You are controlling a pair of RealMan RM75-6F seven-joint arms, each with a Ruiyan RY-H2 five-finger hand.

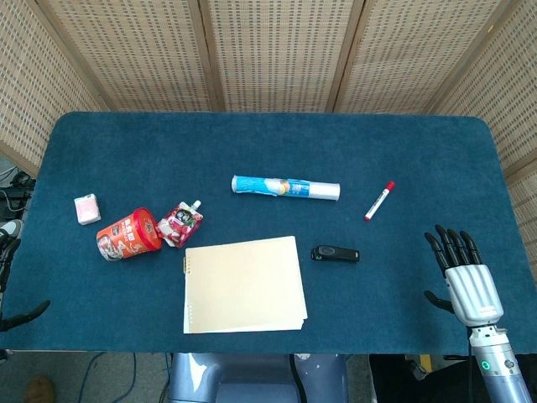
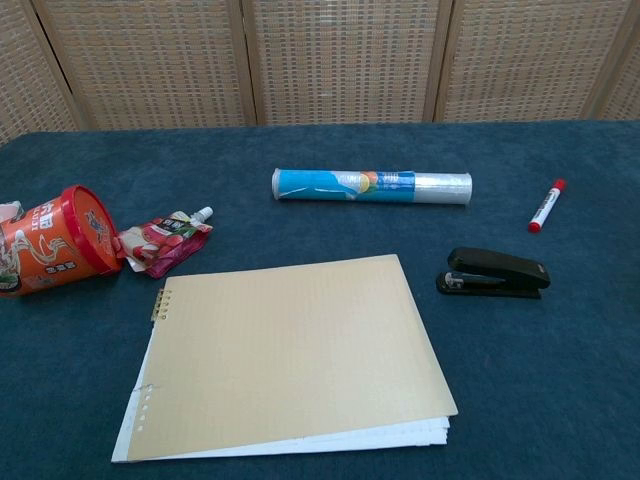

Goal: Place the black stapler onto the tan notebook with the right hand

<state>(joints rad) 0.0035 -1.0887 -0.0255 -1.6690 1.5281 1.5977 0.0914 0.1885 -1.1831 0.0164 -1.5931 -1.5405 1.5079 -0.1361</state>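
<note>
A blue table [image 1: 419,151] fills both views, with woven screens [image 1: 277,50] behind it. The right hand [image 1: 463,273] hovers over the table's near right corner, fingers straight and spread apart, holding nothing and touching nothing. At the near left edge only dark fingertips of the left hand [image 1: 25,315] show; that hand is spread open.

One of each thing lies on the table. One tan notebook [image 2: 290,355] lies flat near the front centre, closed, with punched holes down its left side and white pages showing under the cover. One rolled blue and white packet [image 2: 372,187] lies behind it. One red cup [image 2: 55,240] lies on its side at the left, a red pouch [image 2: 165,240] touching it. One black stapler [image 2: 494,273] rests upright just right of the notebook, apart from it, long and low, closed. One red marker [image 2: 546,205] lies further right and back. One small pink box [image 1: 87,209] sits far left.
</note>
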